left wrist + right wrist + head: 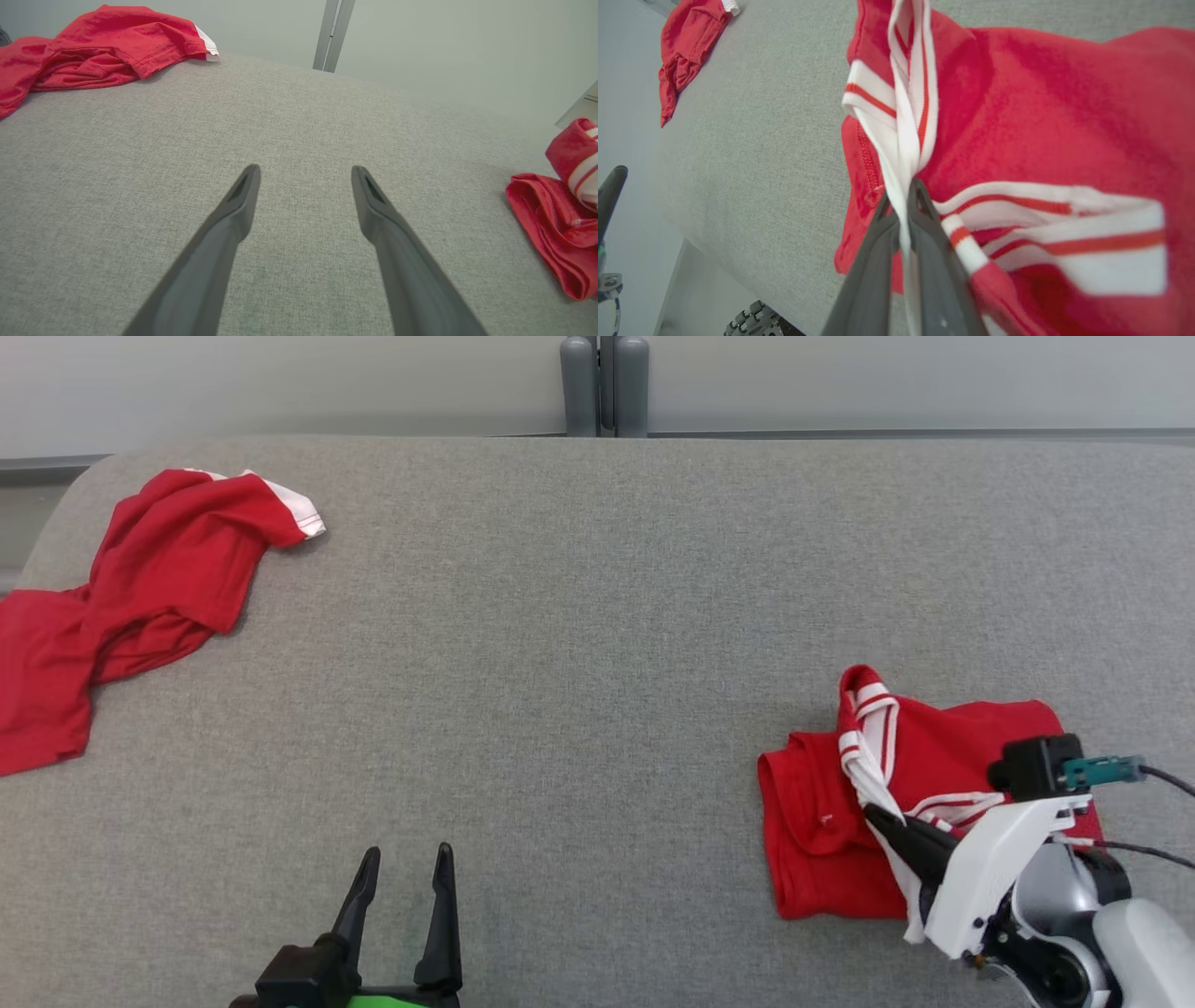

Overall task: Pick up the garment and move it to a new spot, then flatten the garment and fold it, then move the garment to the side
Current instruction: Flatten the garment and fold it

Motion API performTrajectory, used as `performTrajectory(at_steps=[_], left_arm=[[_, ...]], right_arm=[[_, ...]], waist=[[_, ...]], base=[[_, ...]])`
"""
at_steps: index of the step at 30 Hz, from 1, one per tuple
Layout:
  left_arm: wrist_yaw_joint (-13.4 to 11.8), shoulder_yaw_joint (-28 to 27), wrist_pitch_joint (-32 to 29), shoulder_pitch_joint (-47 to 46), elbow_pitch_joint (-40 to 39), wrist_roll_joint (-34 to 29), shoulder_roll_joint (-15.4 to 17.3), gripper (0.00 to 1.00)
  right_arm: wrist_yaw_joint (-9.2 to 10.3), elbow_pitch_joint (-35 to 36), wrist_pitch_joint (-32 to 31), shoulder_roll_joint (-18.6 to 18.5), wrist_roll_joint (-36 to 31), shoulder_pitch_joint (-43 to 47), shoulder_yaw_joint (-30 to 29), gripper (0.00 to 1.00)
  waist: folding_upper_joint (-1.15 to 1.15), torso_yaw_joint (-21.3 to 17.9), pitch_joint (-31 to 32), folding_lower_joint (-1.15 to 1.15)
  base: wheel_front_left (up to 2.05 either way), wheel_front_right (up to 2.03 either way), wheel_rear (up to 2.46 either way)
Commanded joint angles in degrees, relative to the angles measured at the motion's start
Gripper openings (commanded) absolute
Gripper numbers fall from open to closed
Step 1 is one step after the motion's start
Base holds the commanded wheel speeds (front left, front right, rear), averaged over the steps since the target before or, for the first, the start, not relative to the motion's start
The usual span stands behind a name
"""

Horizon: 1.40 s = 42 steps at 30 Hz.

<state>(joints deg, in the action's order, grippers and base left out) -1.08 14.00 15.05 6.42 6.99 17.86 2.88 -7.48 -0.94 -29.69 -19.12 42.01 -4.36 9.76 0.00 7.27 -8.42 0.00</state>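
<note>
The garment [817, 812], red with white-and-red striped trim, lies bunched and partly folded on the grey table [579, 644] at the near right. My right gripper [871, 813] is shut on a strip of its white trim, which runs up between the fingers in the right wrist view, where my right gripper [901, 195] pinches the band against the red cloth of the garment [1041, 116]. My left gripper [408, 851] stands open over bare table at the near centre-left, holding nothing. In the left wrist view my left gripper [303, 170] points across the table, with the garment [551, 219] at the right edge.
A second red garment [159, 579] with a white cuff lies crumpled at the far left corner, partly hanging over the table's left edge; this second garment [107, 42] also shows in the left wrist view. Grey posts [605, 383] stand behind the table's far edge.
</note>
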Motion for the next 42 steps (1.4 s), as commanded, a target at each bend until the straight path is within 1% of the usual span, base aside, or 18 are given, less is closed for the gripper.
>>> performTrajectory(at_steps=[1,4,8,9,10,11,15,17,19,22,24,27,30,32,34,36,40,42], left_arm=[[-0.24,-0.08,0.16,-0.02,0.19,-0.25,0.05,1.0],[-0.1,-0.32,0.16,0.23,0.36,-0.41,0.05,1.0],[-0.19,-0.32,0.16,0.92,0.61,-1.47,0.05,1.0],[-0.18,-0.22,0.16,0.96,0.58,-1.44,0.05,1.0],[-0.11,-0.04,0.16,0.95,0.56,-1.57,0.05,1.0],[-0.09,0.06,0.16,0.95,0.6,-1.66,0.05,1.0],[-0.32,-0.16,0.16,1.2,0.74,-1.79,0.05,1.0],[-0.4,-0.46,0.16,1.5,0.8,-1.99,0.05,1.0],[-0.41,-0.96,0.16,1.78,0.62,-2.34,0.05,1.0],[-0.46,-1.99,0.17,2.3,-0.05,-2.66,0.05,1.0],[-0.48,-2.78,0.16,2.73,-0.55,-2.63,0.06,1.0],[-0.46,-4.22,0.16,3.69,-1.37,-3.55,0.07,1.0],[0.14,-5.6,0.16,4.37,-2.74,-5.2,0.06,1.0],[0.49,-6.72,0.16,5.12,-3.58,-5.92,0.08,1.0],[0.72,-7.87,0.16,5.45,-4.55,-6.22,0.07,1.0],[0.67,-8.9,0.16,5.74,-5.34,-6.96,0.07,1.0],[0.67,-9.51,0.16,6.83,-5.0,-6.11,0.08,1.0],[1.15,-9.26,0.16,7.15,-4.18,-6.34,0.07,1.0]], right_arm=[[-0.02,-0.8,1.41,1.02,-1.34,0.39,0.42,0.0],[-0.02,-2.09,3.1,3.63,-2.8,1.02,1.6,0.0],[-0.02,-3.1,4.46,5.19,-3.5,0.98,3.52,0.0],[-0.02,-3.21,4.9,5.55,-3.61,0.72,3.93,0.08],[-0.02,-3.26,5.55,6.03,-3.98,0.29,4.31,0.4],[-0.03,-3.23,6.25,6.41,-4.23,0.02,4.59,1.0],[-0.02,-1.04,9.48,9.16,-2.41,-0.71,7.85,1.0],[-0.03,1.4,10.85,9.71,-0.6,-0.49,11.21,1.0],[0.02,3.41,12.53,8.66,-0.26,0.18,13.4,1.0],[-0.01,6.12,17.58,6.24,-3.23,1.03,14.46,1.0],[-0.01,6.76,22.61,3.71,-7.72,1.9,13.12,1.0],[-0.03,4.83,30.03,2.58,-12.93,4.48,8.67,1.0],[0.01,0.36,37.29,0.64,-20.51,6.5,3.22,1.0],[-0.01,-3.25,41.45,0.61,-24.26,7.74,0.21,1.0],[-0.01,-6.11,43.87,-0.9,-29.43,8.18,-1.77,1.0],[0.02,-9.0,44.7,-0.71,-32.59,8.82,-3.68,1.0],[0.03,-7.29,44.88,1.9,-34.77,10.01,-8.78,1.0],[0.02,-6.81,44.88,2.78,-35.35,11.51,-9.83,1.0]], waist=[[0.0,-0.02,-0.14,0.0],[0.0,-0.09,-0.05,0.0],[0.0,-0.67,0.37,0.0],[0.0,-0.79,0.42,0.0],[0.0,-0.9,0.51,0.0],[0.0,-0.97,0.6,0.0],[0.0,-1.36,1.31,0.0],[0.0,-1.43,1.85,0.0],[0.0,-1.53,2.41,0.0],[0.0,-1.53,3.44,0.0],[0.0,-1.52,4.38,0.0],[0.0,-2.0,5.79,0.0],[0.0,-2.65,7.16,0.0],[0.0,-3.15,8.06,0.0],[0.0,-3.57,8.48,0.0],[0.0,-3.9,8.68,0.0],[0.0,-4.4,9.0,0.0],[0.0,-4.55,9.15,0.0]], base=[[0.0,0.0,0.0],[0.0,0.0,0.0],[0.0,0.0,0.0],[0.0,0.0,0.0],[0.0,0.0,0.0],[0.0,0.0,0.0],[0.0,0.0,0.0],[0.0,0.0,0.0],[0.0,0.0,0.0],[0.0,0.0,0.0],[0.0,0.0,0.0],[0.0,0.0,0.0],[0.0,0.0,0.0],[0.0,0.0,0.0],[0.0,0.0,0.0],[0.0,0.0,0.0],[0.0,0.0,0.0],[0.0,0.0,0.0]])
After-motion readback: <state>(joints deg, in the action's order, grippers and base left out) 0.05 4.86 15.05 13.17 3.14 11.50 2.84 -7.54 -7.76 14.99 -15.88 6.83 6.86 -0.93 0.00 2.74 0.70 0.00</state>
